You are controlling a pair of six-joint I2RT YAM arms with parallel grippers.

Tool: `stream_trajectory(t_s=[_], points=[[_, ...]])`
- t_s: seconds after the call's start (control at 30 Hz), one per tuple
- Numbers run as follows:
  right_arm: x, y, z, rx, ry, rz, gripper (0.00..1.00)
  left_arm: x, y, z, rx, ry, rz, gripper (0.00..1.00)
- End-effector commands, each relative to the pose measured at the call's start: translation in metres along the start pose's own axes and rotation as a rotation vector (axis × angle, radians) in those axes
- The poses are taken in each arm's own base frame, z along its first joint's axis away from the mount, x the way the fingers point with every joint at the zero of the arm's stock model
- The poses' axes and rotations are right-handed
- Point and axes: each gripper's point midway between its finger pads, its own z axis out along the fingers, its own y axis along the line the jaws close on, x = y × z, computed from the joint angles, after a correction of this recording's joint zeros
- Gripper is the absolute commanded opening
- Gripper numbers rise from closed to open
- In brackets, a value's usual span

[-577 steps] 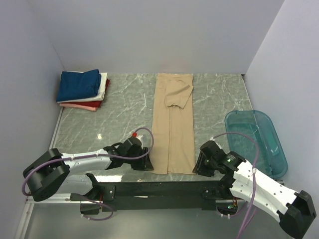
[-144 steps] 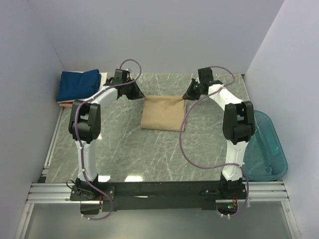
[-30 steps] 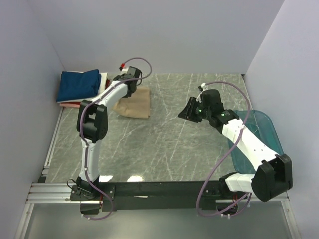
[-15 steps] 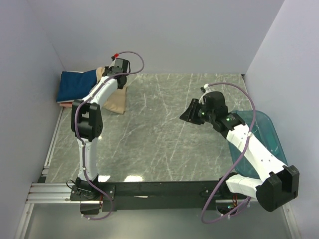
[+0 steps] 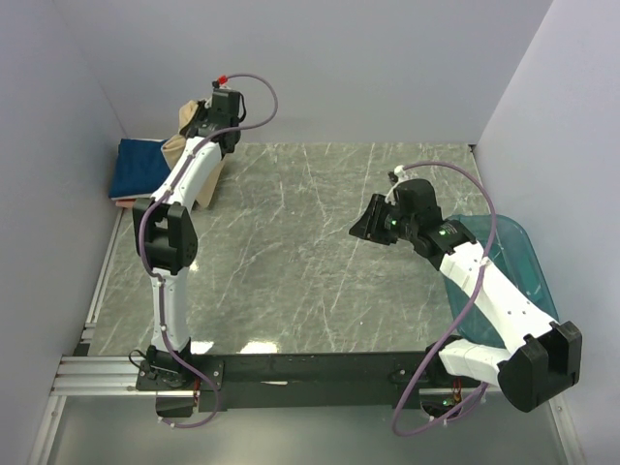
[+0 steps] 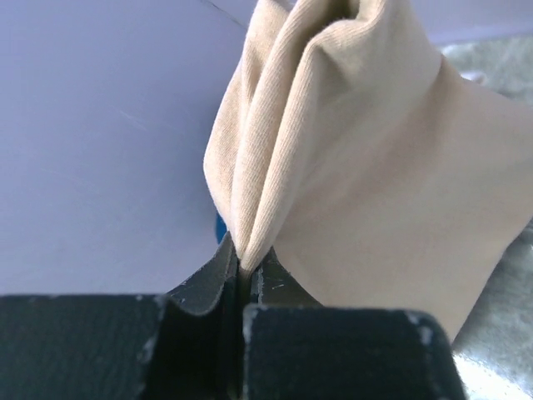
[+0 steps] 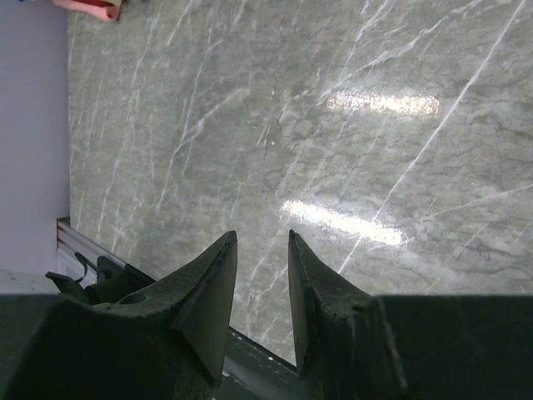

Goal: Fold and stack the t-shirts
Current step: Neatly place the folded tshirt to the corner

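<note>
**Nearly home: tan t-shirt hangs at the stack**

The left pincer (image 6: pixel 241 265) is clenched on a bunched fold of the tan t-shirt (image 6: pixel 358 167), which hangs in the air at the edge of the folded stack (image 5: pixel 143 170). The cloth looks light, soft and limp, so from one pinch it will likely sag open; a hold along a folded edge seems safer. The right pincer (image 7: pixel 260 250) is released and empty over the bare surface (image 5: pixel 291 252), well apart from the stack. The teal tub (image 5: pixel 518 276) lies farthest from the stack, and the side wall (image 5: pixel 77 107) crowds it.
</note>
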Motion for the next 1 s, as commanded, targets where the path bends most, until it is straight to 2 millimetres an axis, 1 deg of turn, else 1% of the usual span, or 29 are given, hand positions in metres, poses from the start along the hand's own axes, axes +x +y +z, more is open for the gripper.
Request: stream_trajectory(t_s=[0.0, 0.07, 0.23, 0.3, 0.33, 0.4, 0.47, 0.5, 0.53, 0.67, 0.77, 0.8, 0.9, 0.93, 0.97], points=[[-0.015, 0.016, -0.009, -0.030, -0.047, -0.032, 0.38, -0.046, 0.073, -0.033, -0.083, -0.118, -0.130, 0.00], [-0.016, 0.017, -0.009, -0.030, -0.050, -0.032, 0.38, -0.051, 0.082, -0.038, -0.083, -0.135, -0.148, 0.00], [-0.017, 0.019, -0.008, -0.027, -0.048, -0.037, 0.38, -0.063, 0.099, -0.040, -0.086, -0.168, -0.179, 0.00], [-0.018, 0.020, -0.009, -0.030, -0.050, -0.039, 0.38, -0.066, 0.100, -0.041, -0.076, -0.174, -0.189, 0.00], [-0.018, 0.019, -0.008, -0.027, -0.048, -0.040, 0.38, -0.070, 0.106, -0.043, -0.076, -0.187, -0.203, 0.00], [-0.018, 0.020, -0.007, -0.025, -0.044, -0.040, 0.38, -0.073, 0.109, -0.044, -0.079, -0.200, -0.206, 0.00], [-0.019, 0.020, -0.007, -0.021, -0.045, -0.041, 0.38, -0.075, 0.113, -0.045, -0.081, -0.207, -0.210, 0.00], [-0.019, 0.021, -0.006, -0.022, -0.043, -0.042, 0.38, -0.075, 0.113, -0.044, -0.079, -0.207, -0.210, 0.00], [-0.019, 0.021, -0.005, -0.022, -0.042, -0.042, 0.38, -0.073, 0.117, -0.042, -0.081, -0.206, -0.217, 0.00], [-0.019, 0.020, -0.004, -0.013, -0.037, -0.042, 0.38, -0.069, 0.124, -0.037, -0.068, -0.203, -0.232, 0.00], [-0.018, 0.019, -0.001, -0.004, -0.025, -0.044, 0.38, -0.063, 0.129, -0.028, -0.062, -0.194, -0.245, 0.00], [-0.018, 0.019, 0.000, -0.002, -0.023, -0.044, 0.38, -0.061, 0.129, -0.023, -0.053, -0.193, -0.252, 0.00], [-0.016, 0.019, 0.002, 0.003, -0.013, -0.043, 0.38, -0.050, 0.121, -0.008, -0.029, -0.168, -0.254, 0.01], [-0.017, 0.021, 0.003, 0.002, -0.014, -0.046, 0.38, -0.041, 0.120, 0.002, -0.026, -0.147, -0.251, 0.00], [-0.017, 0.021, 0.004, 0.006, -0.011, -0.046, 0.38, -0.038, 0.120, 0.006, -0.018, -0.142, -0.268, 0.00]])
